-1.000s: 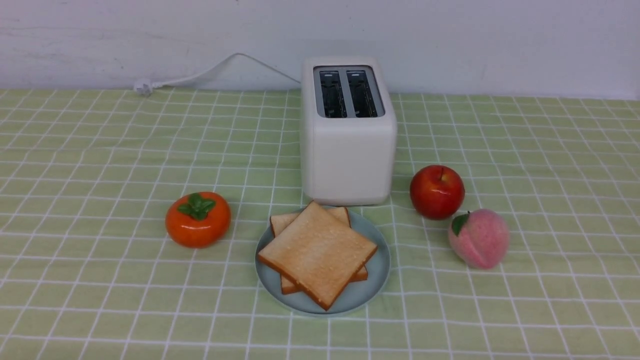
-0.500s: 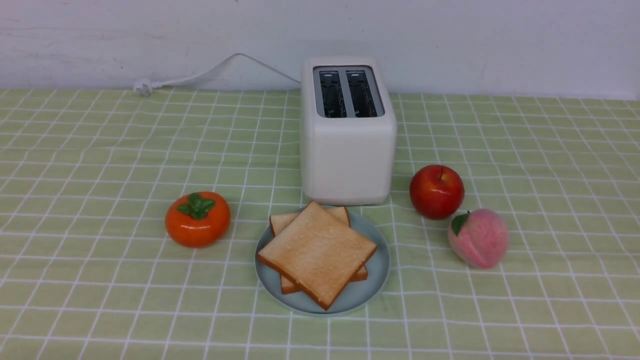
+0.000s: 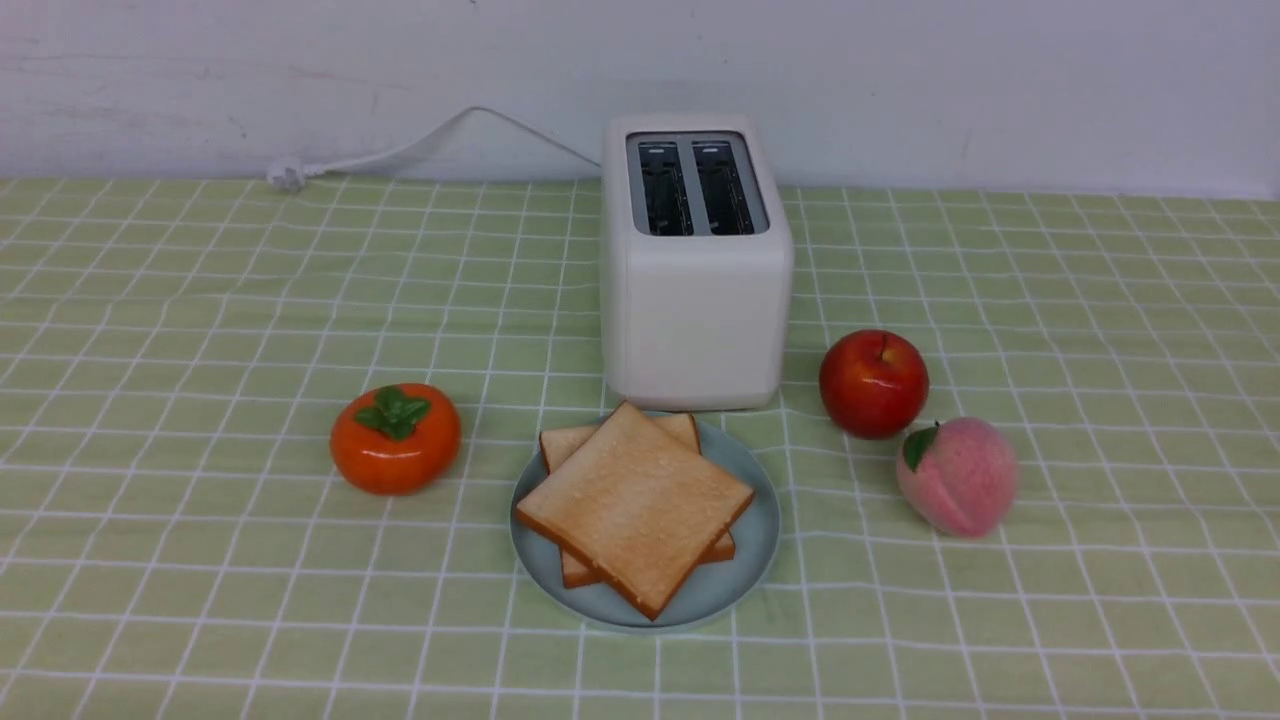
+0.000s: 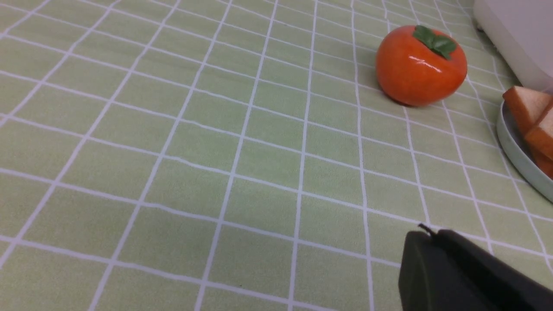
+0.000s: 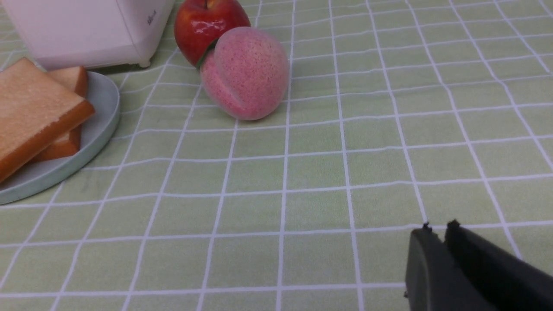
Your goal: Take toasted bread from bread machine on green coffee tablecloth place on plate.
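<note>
Two slices of toasted bread (image 3: 634, 505) stacked flat on plate (image 3: 752, 560), top slice turned diamond-wise over lower one, corners overhanging it. Plate resting on green coffee tablecloth (image 3: 200, 300), just in front of bread machine (image 3: 695, 300), nearly touching its base. Both top slots of machine dark, no bread showing in them; white cord (image 3: 400, 150) trailing from its back to the left along wall. Orange persimmon (image 3: 396, 438) w/ green leaf cap left of plate, apart from it. Red apple (image 3: 874, 383) right of machine, pink peach (image 3: 957, 477) just beside apple, nearer the camera, the two about touching. Neither arm seen in front view. Left gripper (image 4: 432, 235) seen only in left wrist view, low over bare cloth, well apart from persimmon & plate rim: dark fingertips pressed together, holding nothing. Right gripper (image 5: 436, 229) seen only in right wrist view, likewise over bare cloth, well apart from peach: tips side by side w/ barely a slit between, holding nothing.
</note>
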